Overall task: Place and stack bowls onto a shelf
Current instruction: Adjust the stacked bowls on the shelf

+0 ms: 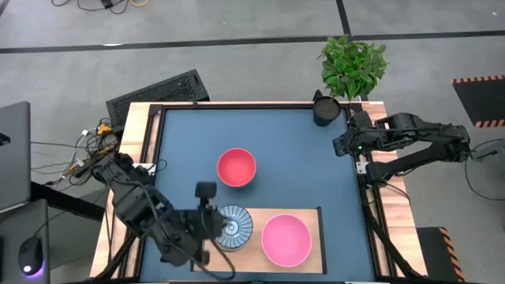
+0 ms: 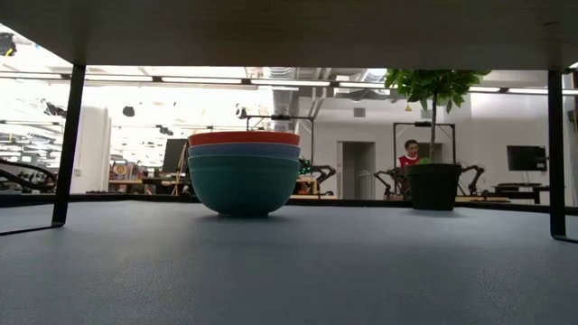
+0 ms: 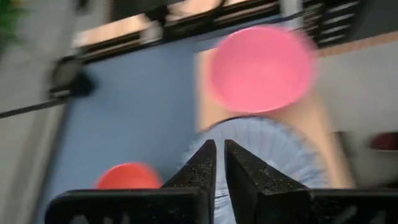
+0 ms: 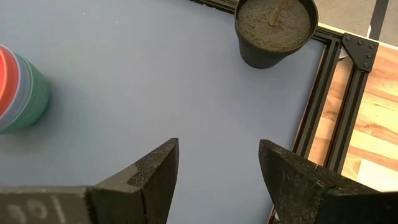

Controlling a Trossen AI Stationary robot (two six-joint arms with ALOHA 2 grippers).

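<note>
The dark blue tabletop (image 1: 268, 150) sat inside a pale wooden frame on a grey floor, with a potted plant (image 1: 353, 65) at its far right corner and a dark pot (image 1: 325, 110) just inside that corner.

From above, three bowl spots could be counted. A red-topped stack (image 1: 236, 167) stood near the table's middle. On the shelf (image 1: 316, 229), a flat pale wooden board at the near edge, a plain pink bowl (image 1: 286, 240) sat alone, and a blue-and-white radial-striped bowl (image 1: 232, 224) sat at the board's left end, close beside the pink one.

The overhead camera showed only a red bowl at the middle. The low view showed that the stack (image 2: 244, 172) was three nested bowls: red on top, blue under it, green at the bottom. It also showed a person far off in the room behind. The right wrist view gave the same three coloured bands from the side (image 4: 22, 90).

The left gripper (image 1: 207, 225) was at the striped bowl's left rim. In its wrist view the fingers (image 3: 202, 168) stood almost together over the striped bowl (image 3: 273, 149), nearly clenched, though whether the rim lay between them could not be told. The pink bowl (image 3: 260, 68) lay beyond.

The right gripper (image 4: 217, 174) waited at the table's right edge near the pot (image 4: 275, 30), its jaws part open with nothing between them.
</note>
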